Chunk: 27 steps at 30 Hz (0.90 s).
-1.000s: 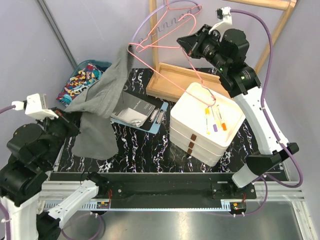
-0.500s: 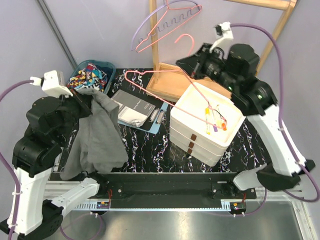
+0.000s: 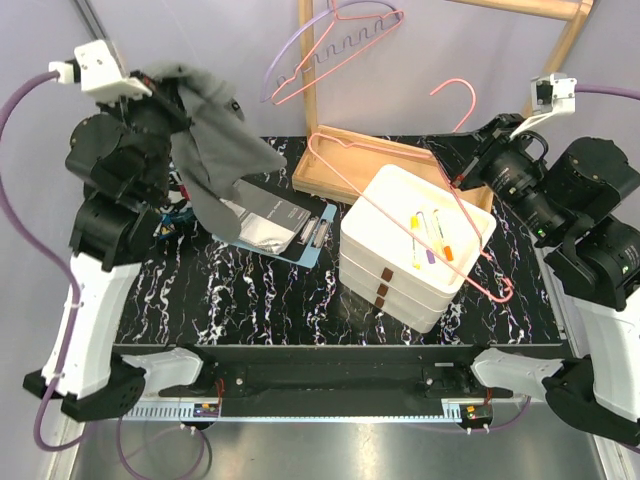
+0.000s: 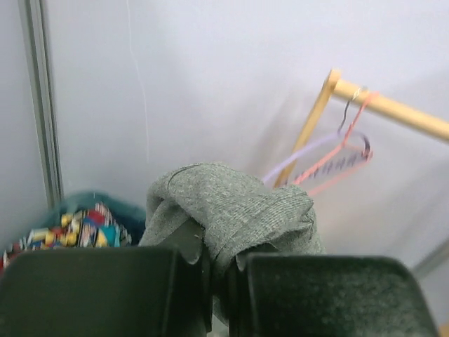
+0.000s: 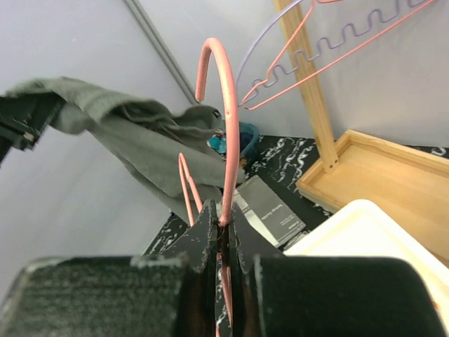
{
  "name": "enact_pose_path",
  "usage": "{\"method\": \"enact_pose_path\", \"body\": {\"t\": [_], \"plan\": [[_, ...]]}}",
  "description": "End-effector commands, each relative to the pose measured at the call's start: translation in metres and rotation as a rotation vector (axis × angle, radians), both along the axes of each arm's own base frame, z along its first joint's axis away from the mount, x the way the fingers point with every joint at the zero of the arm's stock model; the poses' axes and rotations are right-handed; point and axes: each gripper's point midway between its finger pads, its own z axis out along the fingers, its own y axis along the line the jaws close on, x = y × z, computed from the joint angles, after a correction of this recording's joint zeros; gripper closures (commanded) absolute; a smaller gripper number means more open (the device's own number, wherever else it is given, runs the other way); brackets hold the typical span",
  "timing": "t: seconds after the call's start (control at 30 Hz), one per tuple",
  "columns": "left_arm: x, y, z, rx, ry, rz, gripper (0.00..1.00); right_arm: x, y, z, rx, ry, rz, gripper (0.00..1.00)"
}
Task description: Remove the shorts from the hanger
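My left gripper (image 3: 168,88) is raised at the back left and shut on the grey shorts (image 3: 215,150), which hang from it in the air, free of the hanger. In the left wrist view the grey cloth (image 4: 231,207) is bunched between the fingers. My right gripper (image 3: 463,178) is shut on the neck of the bare pink wire hanger (image 3: 400,195), which lies slanted over the white trays. Its hook (image 5: 223,77) stands up from the jaws. The multicolour shorts (image 4: 74,228) lie in a teal bin. The navy shorts are not in view.
A stack of white trays (image 3: 400,270) sits mid-table with small tubes on top. A wooden rack base (image 3: 345,170) stands behind it, with purple and pink hangers (image 3: 335,45) on the rack. A blue clipboard with a grey pouch (image 3: 270,222) lies on the black marbled mat.
The left arm rose up and back, pulling the grey shorts off the pink hanger. The right arm swung right and toward the front, bringing the hanger over the white trays.
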Motion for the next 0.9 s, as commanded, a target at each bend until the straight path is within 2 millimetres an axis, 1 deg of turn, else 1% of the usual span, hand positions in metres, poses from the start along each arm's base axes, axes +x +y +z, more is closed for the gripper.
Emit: {"method": "enact_pose_path", "body": {"t": [0.0,0.03,0.07,0.1,0.13,0.17,0.2,0.23,0.27,0.3,0.33,0.37,0.4,0.43,0.47,0.5,0.53,0.57,0.6,0.63,0.67,0.7,0.73,0.77,0.8,0.83,0.87], "plan": [[-0.011,0.025,0.105,-0.009,-0.373,0.143,1.00,0.006,-0.012,0.006,-0.054,-0.019,-0.064,1.00],[-0.014,0.029,0.120,-0.005,-0.415,0.161,1.00,0.004,-0.014,0.005,-0.073,-0.016,-0.068,1.00],[-0.014,0.031,0.131,-0.005,-0.457,0.176,1.00,0.002,-0.017,0.012,-0.072,-0.030,-0.074,1.00],[0.001,0.025,0.132,0.033,-0.456,0.188,1.00,0.005,-0.018,0.011,-0.082,-0.025,-0.086,1.00],[-0.003,0.031,0.147,0.035,-0.501,0.207,1.00,0.006,-0.020,0.008,-0.104,-0.023,-0.096,1.00],[-0.004,0.031,0.159,0.041,-0.549,0.208,1.00,0.006,-0.022,0.009,-0.108,-0.022,-0.105,1.00],[0.017,0.025,0.157,0.070,-0.541,0.215,1.00,0.009,-0.025,0.009,-0.112,-0.021,-0.129,1.00],[0.022,0.030,0.162,0.079,-0.560,0.236,1.00,0.010,-0.028,0.009,-0.123,-0.023,-0.141,1.00],[0.010,0.035,0.182,0.069,-0.631,0.239,1.00,0.011,-0.029,0.011,-0.125,-0.025,-0.150,1.00],[0.033,0.030,0.177,0.075,-0.624,0.231,1.00,0.015,-0.029,0.010,-0.138,-0.024,-0.163,1.00],[0.036,0.040,0.183,0.080,-0.653,0.249,1.00,0.016,-0.030,0.009,-0.148,-0.018,-0.170,1.00],[0.046,0.042,0.187,0.076,-0.677,0.255,1.00,0.020,-0.030,0.012,-0.152,-0.022,-0.183,1.00],[0.049,0.046,0.190,0.049,-0.701,0.246,1.00,0.023,-0.031,0.013,-0.162,-0.024,-0.194,1.00],[0.053,0.059,0.194,0.054,-0.729,0.263,1.00,0.026,-0.031,0.011,-0.175,-0.018,-0.204,1.00],[0.064,0.064,0.193,0.046,-0.741,0.264,1.00,0.031,-0.032,0.015,-0.177,-0.020,-0.224,1.00],[0.068,0.078,0.193,0.025,-0.760,0.273,1.00,0.034,-0.033,0.014,-0.192,-0.018,-0.236,1.00],[0.071,0.084,0.194,0.019,-0.776,0.274,1.00,0.037,-0.033,0.015,-0.200,-0.019,-0.243,1.00],[0.080,0.092,0.193,0.011,-0.784,0.284,1.00,0.043,-0.032,0.018,-0.203,-0.023,-0.257,1.00],[0.085,0.107,0.191,-0.015,-0.791,0.291,1.00,0.047,-0.030,0.018,-0.214,-0.025,-0.262,1.00],[0.090,0.117,0.189,-0.023,-0.799,0.296,1.00,0.050,-0.029,0.019,-0.217,-0.026,-0.268,1.00],[0.103,0.125,0.181,-0.056,-0.791,0.281,1.00,0.058,-0.023,0.018,-0.226,-0.024,-0.266,1.00],[0.108,0.143,0.176,-0.059,-0.786,0.308,1.00,0.061,-0.021,0.018,-0.233,-0.024,-0.264,1.00],[0.127,0.152,0.163,-0.074,-0.749,0.306,1.00,0.062,-0.019,0.023,-0.226,-0.037,-0.258,1.00],[0.137,0.159,0.155,-0.121,-0.733,0.278,1.00,0.072,-0.011,0.018,-0.245,-0.030,-0.249,1.00],[0.151,0.169,0.142,-0.118,-0.695,0.268,1.00,0.075,-0.008,0.019,-0.249,-0.033,-0.247,1.00],[0.171,0.173,0.124,-0.128,-0.634,0.259,1.00,0.076,-0.007,0.024,-0.244,-0.047,-0.245,1.00],[0.181,0.177,0.112,-0.145,-0.599,0.247,1.00,0.083,0.000,0.020,-0.258,-0.041,-0.232,1.00]]}}
